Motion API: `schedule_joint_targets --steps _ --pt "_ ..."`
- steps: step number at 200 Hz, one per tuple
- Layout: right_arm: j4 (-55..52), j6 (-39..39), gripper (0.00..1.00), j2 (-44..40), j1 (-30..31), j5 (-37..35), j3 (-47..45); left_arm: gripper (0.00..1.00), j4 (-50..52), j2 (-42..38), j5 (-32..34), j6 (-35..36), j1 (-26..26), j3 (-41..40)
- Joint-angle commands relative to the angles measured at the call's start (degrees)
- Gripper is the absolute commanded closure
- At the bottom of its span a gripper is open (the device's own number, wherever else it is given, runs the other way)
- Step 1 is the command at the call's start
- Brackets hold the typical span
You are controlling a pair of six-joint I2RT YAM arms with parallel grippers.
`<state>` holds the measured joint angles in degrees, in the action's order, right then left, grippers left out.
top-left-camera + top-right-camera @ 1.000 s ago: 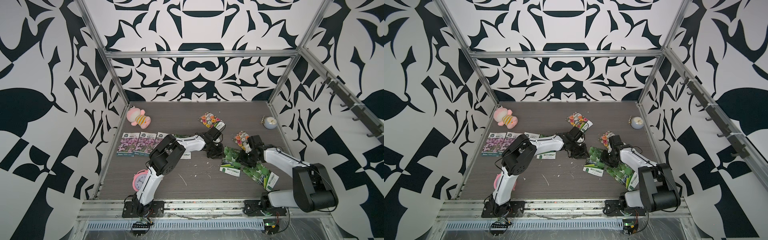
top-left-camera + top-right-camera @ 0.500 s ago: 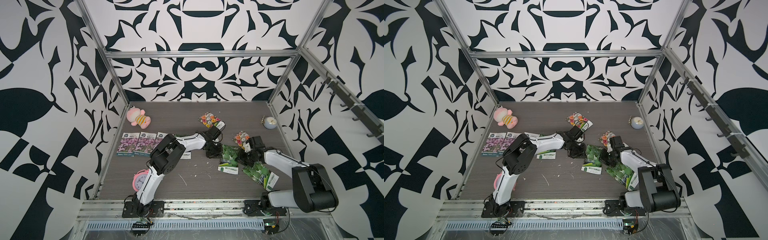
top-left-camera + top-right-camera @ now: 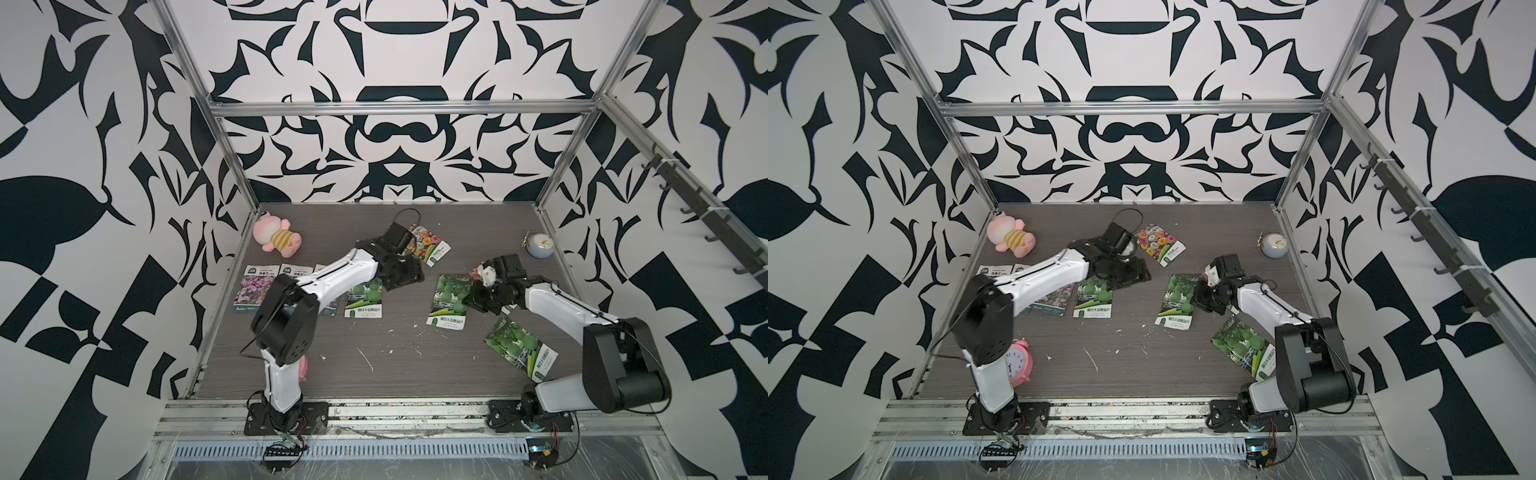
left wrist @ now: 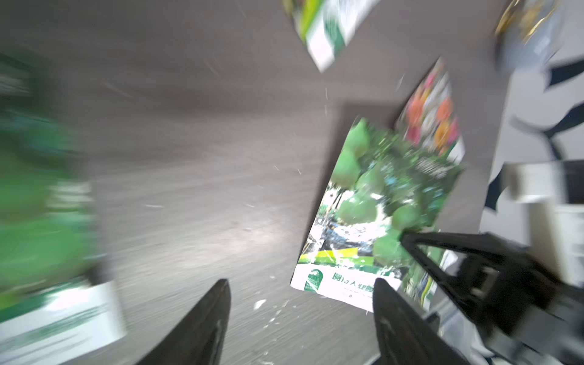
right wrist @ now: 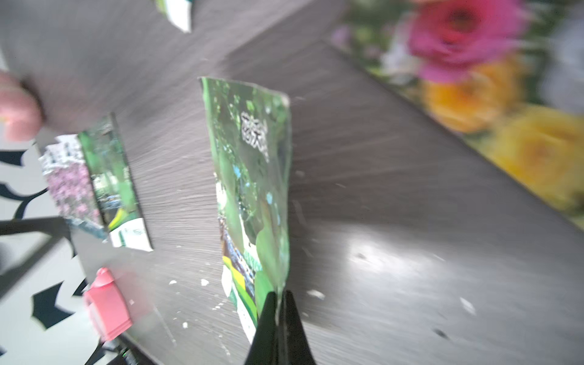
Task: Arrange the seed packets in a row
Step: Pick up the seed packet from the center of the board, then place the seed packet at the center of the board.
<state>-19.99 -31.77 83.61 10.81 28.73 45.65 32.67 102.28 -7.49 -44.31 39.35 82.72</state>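
Left pincer (image 4: 300, 319) open, nothing between fingers, hovering over bare table between left and middle gourd packets. Right pincer (image 5: 278, 303) clamped on right edge of middle gourd packet (image 3: 449, 300); gripped side looks lifted off surface (image 3: 395, 374). Third gourd packet (image 3: 521, 348) near right, angled, lying flat. Purple-flower packets (image 3: 254, 286) side by side at left, partly hidden by left arm. One blooms packet (image 3: 432, 247) far centre, angled. Second blooms packet (image 5: 474, 94) just beyond right pincer.

Third purple packet (image 3: 1054, 300) mostly under left arm (image 3: 1042, 276). Pink clock (image 3: 305, 365) nearly hidden behind it in a top view. Bloom packet (image 5: 467, 88) blurred, cut by frame edge.
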Motion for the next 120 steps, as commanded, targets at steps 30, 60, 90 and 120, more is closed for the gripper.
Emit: schedule_joint_targets --steps 30,60,90,120 --pt "6.0 0.5 1.0 11.5 7.7 14.0 13.9 0.2 6.5 -13.7 11.5 2.6 -7.6 -10.6" --pt "3.9 1.7 1.0 17.8 10.6 14.6 20.7 0.16 7.0 -18.7 13.0 2.6 -10.8 -15.0" --pt "0.4 2.5 1.0 23.1 11.7 14.5 25.1 0.05 8.0 -21.0 14.4 3.2 -12.7 -17.0" --pt "-1.8 3.3 1.0 26.8 12.2 15.4 27.5 0.01 8.6 -21.4 15.3 4.0 -13.2 -17.8"
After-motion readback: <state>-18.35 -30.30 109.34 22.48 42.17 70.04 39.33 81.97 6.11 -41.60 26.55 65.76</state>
